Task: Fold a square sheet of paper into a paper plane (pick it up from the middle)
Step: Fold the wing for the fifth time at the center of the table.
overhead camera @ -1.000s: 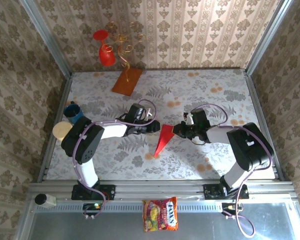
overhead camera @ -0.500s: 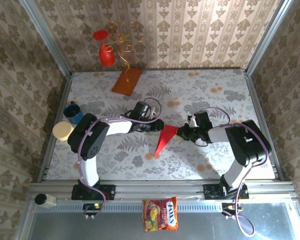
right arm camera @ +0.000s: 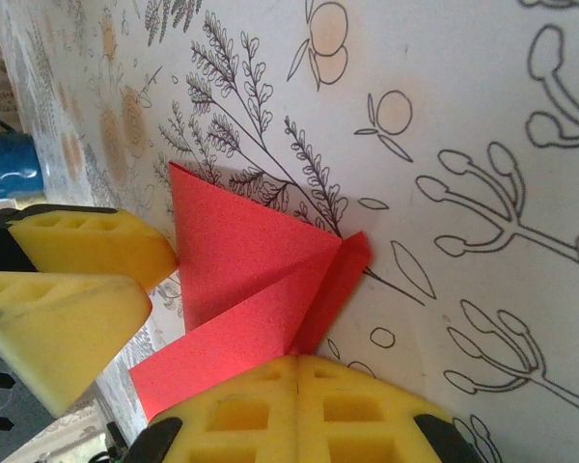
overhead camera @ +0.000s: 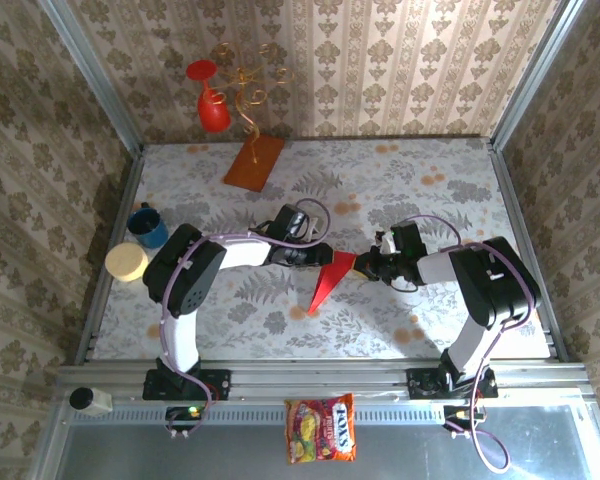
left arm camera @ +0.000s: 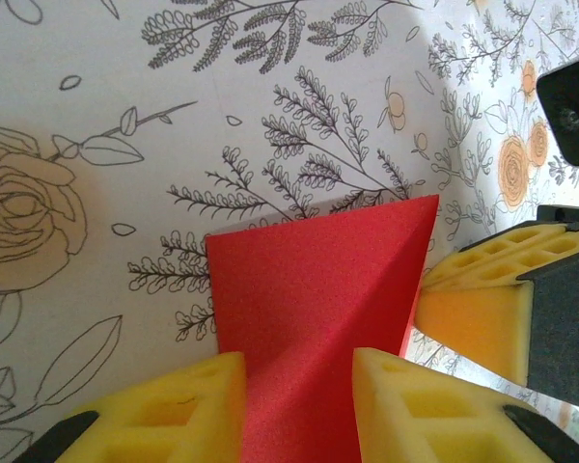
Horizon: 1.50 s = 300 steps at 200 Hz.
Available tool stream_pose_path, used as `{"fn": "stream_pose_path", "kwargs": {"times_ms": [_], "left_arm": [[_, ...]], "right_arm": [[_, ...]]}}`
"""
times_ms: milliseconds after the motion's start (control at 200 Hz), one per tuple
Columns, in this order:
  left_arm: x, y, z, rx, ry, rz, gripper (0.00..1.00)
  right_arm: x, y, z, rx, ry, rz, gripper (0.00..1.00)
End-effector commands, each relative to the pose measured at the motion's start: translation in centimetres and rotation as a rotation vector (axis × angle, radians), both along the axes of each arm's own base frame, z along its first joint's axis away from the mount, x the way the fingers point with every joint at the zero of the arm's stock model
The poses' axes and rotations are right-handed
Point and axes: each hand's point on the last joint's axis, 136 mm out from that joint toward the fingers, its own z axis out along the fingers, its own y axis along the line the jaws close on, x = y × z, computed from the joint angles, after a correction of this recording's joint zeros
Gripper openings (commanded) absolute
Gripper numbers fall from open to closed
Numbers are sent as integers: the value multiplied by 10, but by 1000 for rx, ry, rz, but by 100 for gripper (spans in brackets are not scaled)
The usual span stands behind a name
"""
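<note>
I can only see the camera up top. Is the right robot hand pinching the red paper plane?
Observer: Looks like it. In its wrist camera the right gripper is shut, its yellow pads pressed together, and a fold of the paper plane runs into the seam between them.
Operator: What about the other hand?
Observer: In the left wrist camera the left gripper has its fingers apart, with the red paper running between them. I can't tell if they squeeze it.
Operator: Is the plane just one flat piece?
Observer: No. Up close it shows folded layers, with a narrow flap beside a slanted crease.
</note>
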Motion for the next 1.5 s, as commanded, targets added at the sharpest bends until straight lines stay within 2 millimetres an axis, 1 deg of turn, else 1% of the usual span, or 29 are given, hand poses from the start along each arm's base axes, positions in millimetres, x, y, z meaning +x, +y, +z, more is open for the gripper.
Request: {"fn": "stream_pose_path", "kwargs": {"times_ms": [0, 255, 410, 525, 700, 785, 865, 960, 1040, 1160, 1340, 1430, 1495], "left_arm": [[-2, 8, 2, 34, -24, 5, 35], [1, 9, 1, 41, -33, 22, 35], [4, 15, 3, 53, -60, 57, 36], [6, 15, 6, 45, -71, 66, 36], [5, 14, 3, 46, -61, 73, 37], [5, 16, 8, 29, -84, 86, 37], [4, 15, 18, -14, -116, 91, 39], [6, 14, 35, -73, -163, 95, 42], [6, 15, 39, -73, -174, 101, 42], [6, 18, 34, -48, -160, 113, 42], [9, 32, 18, 20, -138, 186, 42], [10, 33, 12, 39, -119, 193, 42], [10, 30, 10, 36, -105, 183, 42]], "right_arm": [[-7, -3, -24, -54, 42, -7, 1], [-6, -3, -27, -56, 47, -6, 1], [-7, -4, -28, -58, 50, -6, 1], [-6, -3, -28, -54, 51, -4, 1], [-5, -2, -29, -50, 55, -3, 1], [-5, -1, -30, -50, 60, -1, 1], [-5, -1, -31, -48, 61, 0, 0], [-5, 0, -31, -45, 62, 3, 0], [-4, 0, -31, -44, 63, 4, 0], [-2, 2, -29, -37, 64, 4, 0], [-1, 6, -27, -33, 63, 14, 0], [0, 8, -27, -33, 60, 19, 0], [0, 9, -27, -32, 62, 20, 0]]}}
